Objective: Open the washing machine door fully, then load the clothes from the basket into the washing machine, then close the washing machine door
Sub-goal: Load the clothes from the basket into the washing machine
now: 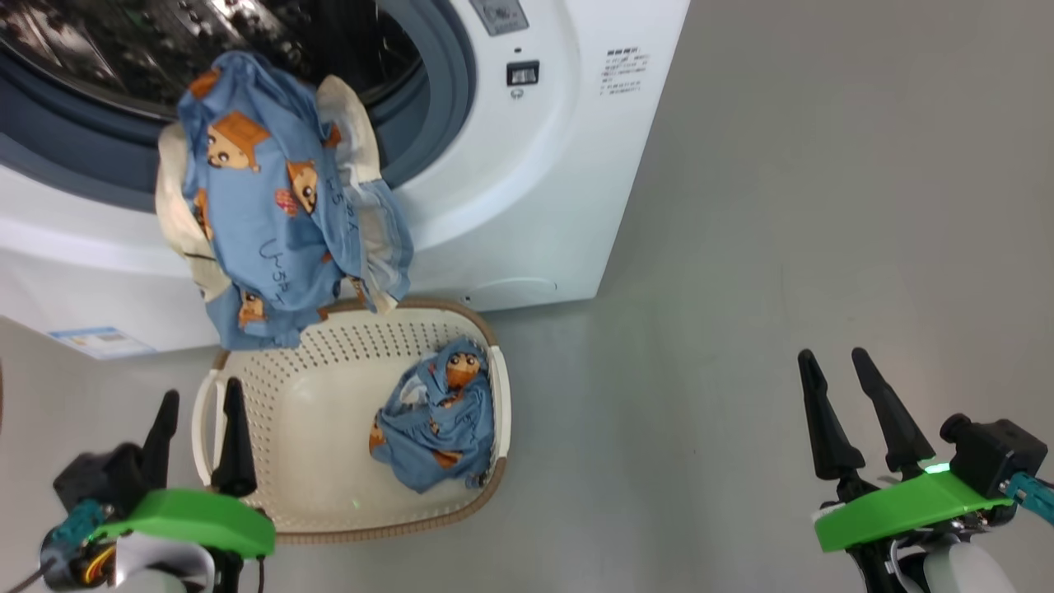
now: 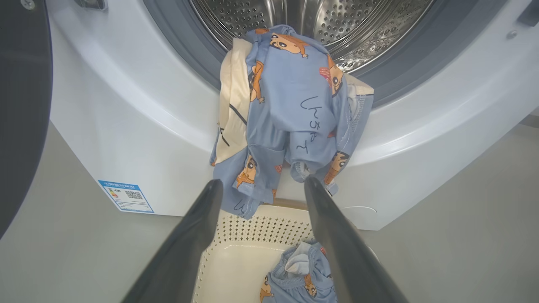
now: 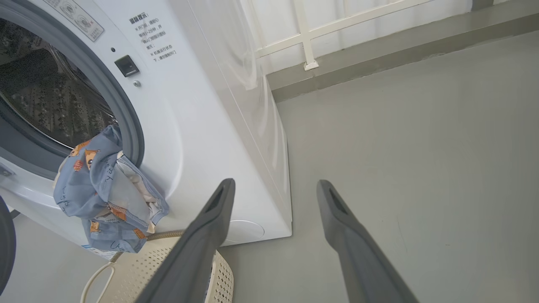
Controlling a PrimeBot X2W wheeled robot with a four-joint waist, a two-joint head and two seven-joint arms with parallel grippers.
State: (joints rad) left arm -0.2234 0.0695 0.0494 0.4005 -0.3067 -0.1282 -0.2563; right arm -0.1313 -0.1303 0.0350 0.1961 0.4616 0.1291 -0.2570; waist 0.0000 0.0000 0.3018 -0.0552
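The white washing machine (image 1: pixel 527 206) stands with its drum mouth uncovered. One piece of the blue cartoon-print clothes (image 1: pixel 280 206) hangs over the lip of the opening (image 2: pixel 290 109) (image 3: pixel 105 189), draping down the front panel. A second blue piece (image 1: pixel 436 420) lies bunched in the cream basket (image 1: pixel 313 486) (image 2: pixel 236 269) on the floor below. The door's dark rim (image 2: pixel 21 105) sits at the left edge of the left wrist view. My left gripper (image 1: pixel 198 395) (image 2: pixel 261 183) is open at the basket's near left corner, holding nothing. My right gripper (image 1: pixel 833 356) (image 3: pixel 273 183) is open over bare floor, well right of the basket.
Grey floor (image 1: pixel 782 247) spreads to the right of the machine. A blue label sticker (image 1: pixel 99 339) is low on the machine's front. A white railing and a low ledge (image 3: pixel 307 63) run behind the machine in the right wrist view.
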